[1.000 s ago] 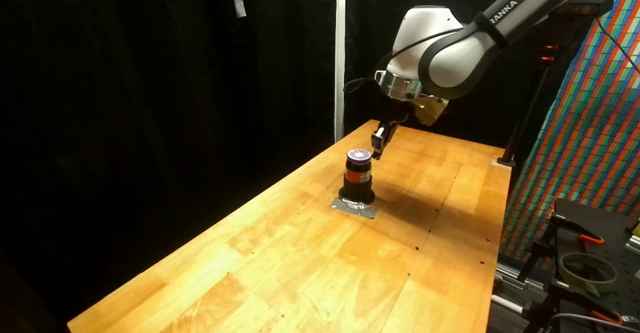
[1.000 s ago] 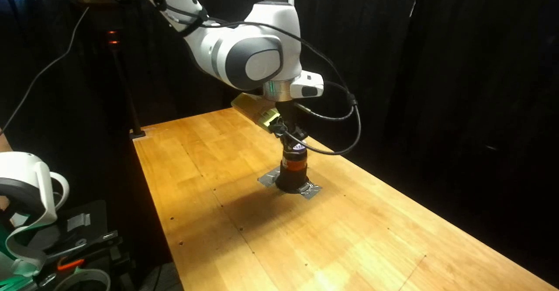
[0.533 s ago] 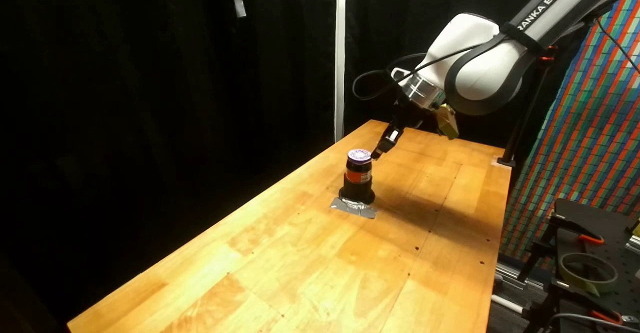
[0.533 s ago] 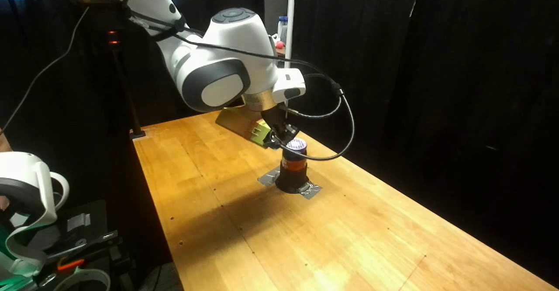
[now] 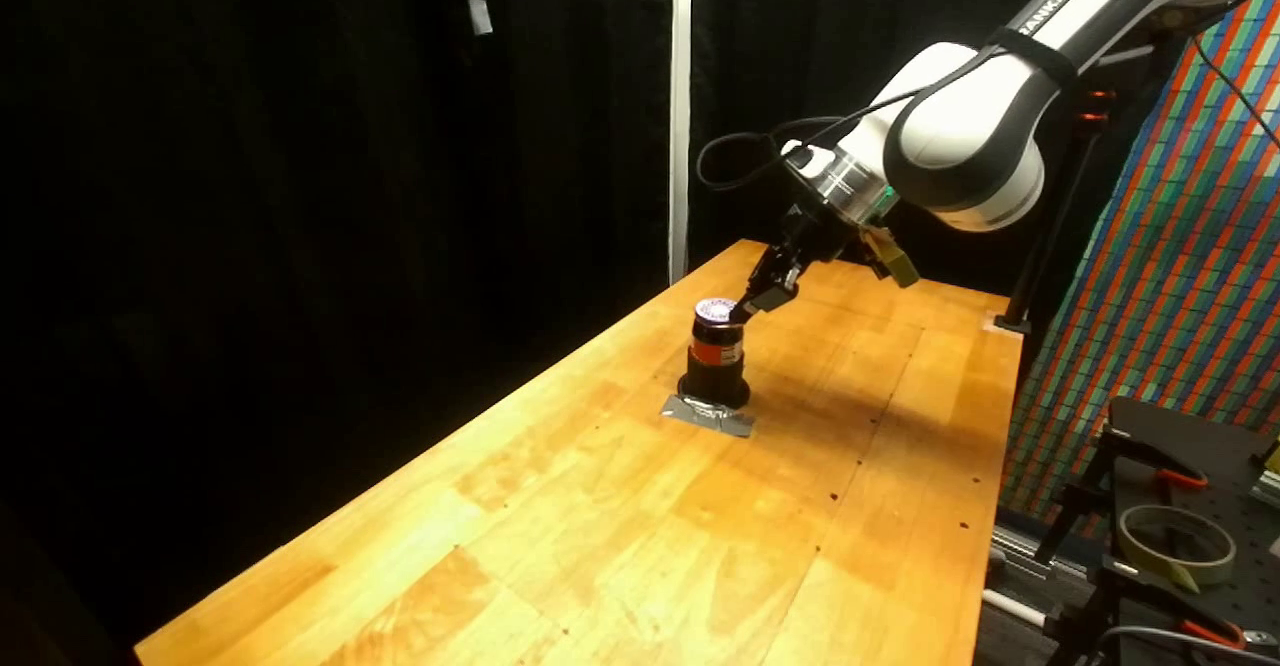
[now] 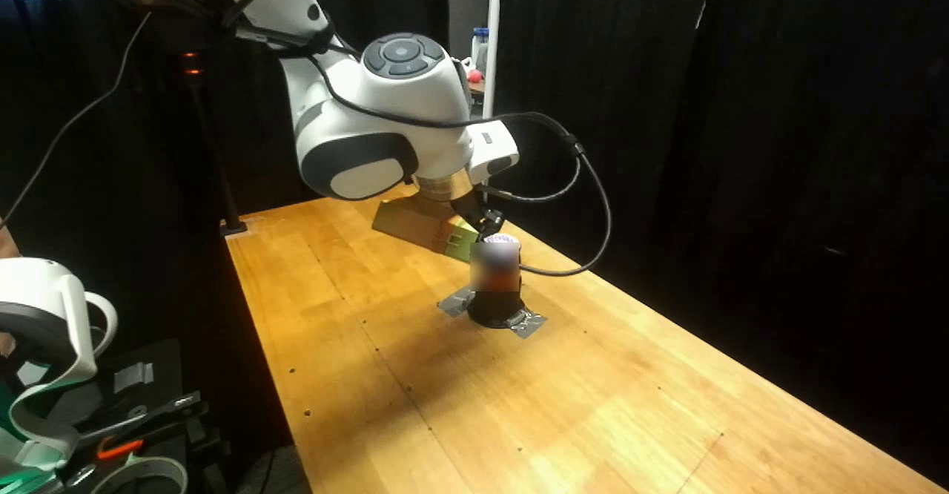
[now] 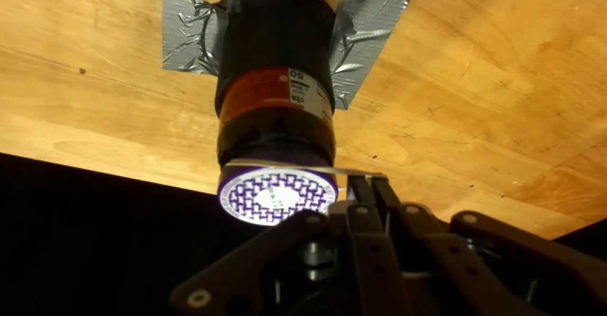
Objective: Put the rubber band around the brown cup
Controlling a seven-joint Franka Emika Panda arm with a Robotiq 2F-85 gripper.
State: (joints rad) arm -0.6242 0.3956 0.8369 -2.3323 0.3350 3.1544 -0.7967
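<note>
The brown cup point(image 7: 277, 128) is a dark bottle-like cylinder with an orange stripe and a purple and white patterned lid. It stands upright in a black holder on the table and also shows in both exterior views point(image 5: 717, 350) point(image 6: 497, 282), blurred in the latter. My gripper point(image 7: 368, 177) is nearly closed, its fingertips beside the lid's edge; it also shows in an exterior view point(image 5: 742, 316). The thin pale rubber band point(image 7: 340, 171) runs from the lid's far side across its rim to the fingertips, which hold it. Its lower strand is mostly hidden.
Silver tape point(image 7: 372, 29) fixes the black holder point(image 7: 280, 31) to the wooden table point(image 5: 600, 546). A cable loop point(image 6: 593, 205) hangs from the wrist near the cup. A side cart with a tape roll point(image 5: 1178, 544) stands beside the table. Dark curtains surround the table.
The wrist has tilted over and the hand has swung away from above the lid. The fingertips have moved to the lid's edge. The cup has not moved.
</note>
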